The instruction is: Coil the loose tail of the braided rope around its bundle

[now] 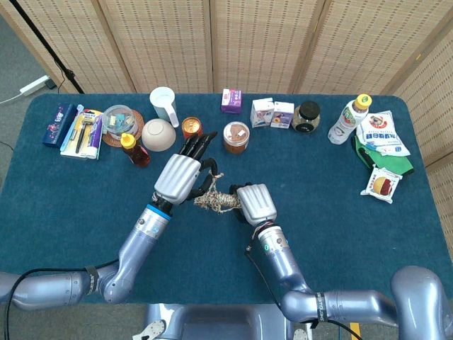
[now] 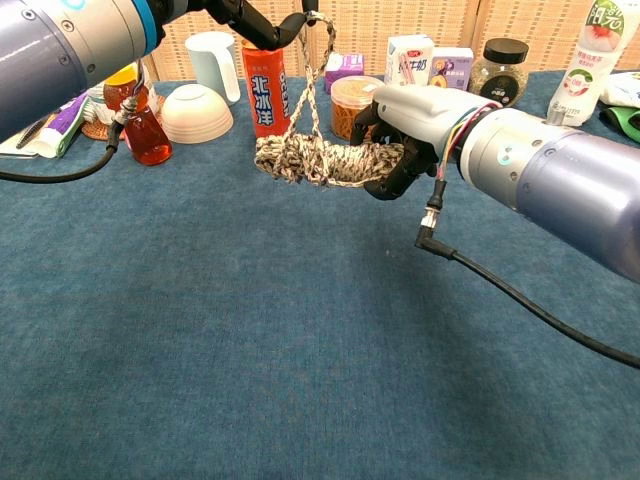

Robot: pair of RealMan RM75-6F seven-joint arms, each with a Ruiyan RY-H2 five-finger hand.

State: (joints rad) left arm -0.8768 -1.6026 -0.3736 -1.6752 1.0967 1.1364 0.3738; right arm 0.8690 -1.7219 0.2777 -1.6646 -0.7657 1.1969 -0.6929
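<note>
Hanging in mid-frame above the blue table [image 2: 300, 380], the rope bundle [image 2: 325, 160] is gripped at its right end by the right hand [image 2: 405, 125], whose dark fingers curl around it in the chest view. The loose tail [image 2: 310, 75] rises from the bundle toward the top of that frame, where the left hand [image 1: 182, 177] pinches it between black fingertips [image 2: 275, 25], the other fingers stretched out straight. In the head view both hands sit close together at centre, the bundle between them. Behind, a red can [image 2: 268, 90], a white bowl [image 2: 196, 112] and an amber bottle [image 2: 135, 122] stand along the upper left.
</note>
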